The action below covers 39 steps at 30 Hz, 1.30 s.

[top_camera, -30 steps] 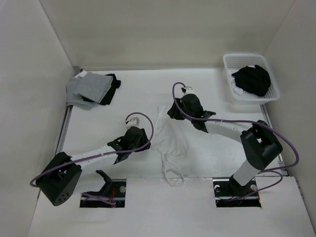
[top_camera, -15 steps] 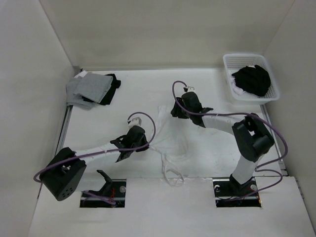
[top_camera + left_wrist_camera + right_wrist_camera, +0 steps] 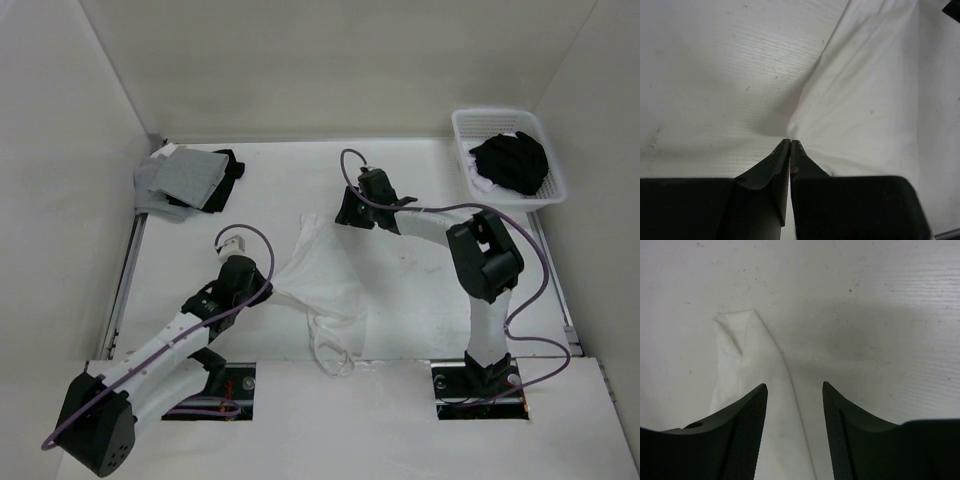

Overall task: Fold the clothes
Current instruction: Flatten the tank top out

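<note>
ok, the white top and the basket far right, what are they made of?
white tank top: thin soft fabric, matte, likely a cotton-like knit; it shows fine creases and lies limp. basket: white, probably rigid moulded plastic; thin rim, latticed walls.

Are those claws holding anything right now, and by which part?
The left gripper is shut on the white tank top, pinching its left side edge. The right gripper is open over the top's far corner and holds nothing.

Right tool (image 3: 792, 405) jaws apart, white tank top (image 3: 747, 370) corner beneath, pale table (image 3: 865, 300)
</note>
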{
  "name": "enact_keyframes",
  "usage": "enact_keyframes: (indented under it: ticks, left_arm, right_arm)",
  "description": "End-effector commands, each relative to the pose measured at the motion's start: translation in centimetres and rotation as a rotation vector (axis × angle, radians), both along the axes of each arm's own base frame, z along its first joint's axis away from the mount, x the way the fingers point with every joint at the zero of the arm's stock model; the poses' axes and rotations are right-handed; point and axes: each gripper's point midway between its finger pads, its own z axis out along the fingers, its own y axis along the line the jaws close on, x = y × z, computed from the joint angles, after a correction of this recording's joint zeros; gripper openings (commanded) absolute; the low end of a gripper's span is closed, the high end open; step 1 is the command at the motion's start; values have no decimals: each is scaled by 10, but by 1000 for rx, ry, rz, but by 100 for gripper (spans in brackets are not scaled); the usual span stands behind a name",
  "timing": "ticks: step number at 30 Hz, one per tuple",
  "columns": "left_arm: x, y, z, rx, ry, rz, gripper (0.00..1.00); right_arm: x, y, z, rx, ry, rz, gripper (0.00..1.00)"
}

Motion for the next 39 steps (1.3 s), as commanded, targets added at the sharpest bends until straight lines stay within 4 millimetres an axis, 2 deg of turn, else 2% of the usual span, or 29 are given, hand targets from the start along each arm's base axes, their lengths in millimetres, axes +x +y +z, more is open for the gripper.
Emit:
enact_keyframes:
  ticks: [1,3,5,7,9,12,15,16,18,21,23,24,26,28,29,32,33,35,36,39]
  left_arm:
    - [-5,8,2,-18,-1,41,2]
    - [3,5,10,-21,-25,36,1]
    - [13,0,21,-31,-60,24,1]
    - [25,-11,40,-59,-109,6,0]
    - [34,-24,59,-95,-151,-20,0]
    - [30,-29,65,-111,-162,-37,0]
    - [25,-25,65,-118,-168,-31,0]
    - [25,-23,66,-128,-172,-23,0]
    - [28,-21,73,-138,-192,-15,0]
    - [37,-27,96,-166,-242,-23,0]
    - [44,-35,112,-187,-279,-39,0]
    - [46,-38,117,-194,-290,-46,0]
    - [52,-45,132,-224,-321,-63,0]
    - [60,-55,151,-263,-363,-81,0]
    - [63,-58,157,-271,-374,-84,0]
    - [77,-67,177,-293,-412,-88,0]
    - [84,-73,188,-311,-431,-92,0]
    - [93,-84,210,-344,-474,-101,0]
    - [98,-90,229,-374,-508,-107,0]
    - [102,-100,272,-415,-588,-129,0]
  right_arm:
    - [3,13,3,41,33,31,52]
    - [2,23,-1,74,64,47,41]
    - [3,25,-2,86,72,42,39]
    - [5,30,0,103,77,39,42]
    - [3,31,2,103,77,48,49]
    - [-6,35,-6,110,104,68,49]
    - [-9,40,-9,137,118,83,39]
    - [-9,43,-8,157,123,80,33]
    - [-8,48,-4,176,128,94,30]
    - [-12,58,-1,195,141,131,31]
    - [-16,58,-6,183,156,136,39]
    - [-19,59,-8,189,163,140,39]
    - [-22,59,-12,200,172,145,28]
    - [-22,61,-8,221,163,141,7]
    - [-20,61,-5,223,150,136,4]
    - [-12,56,35,270,25,103,1]
    - [-10,50,58,291,-30,87,0]
    - [-6,30,97,308,-120,47,0]
    - [-7,17,122,314,-174,19,0]
    - [-18,-10,180,314,-294,-8,0]
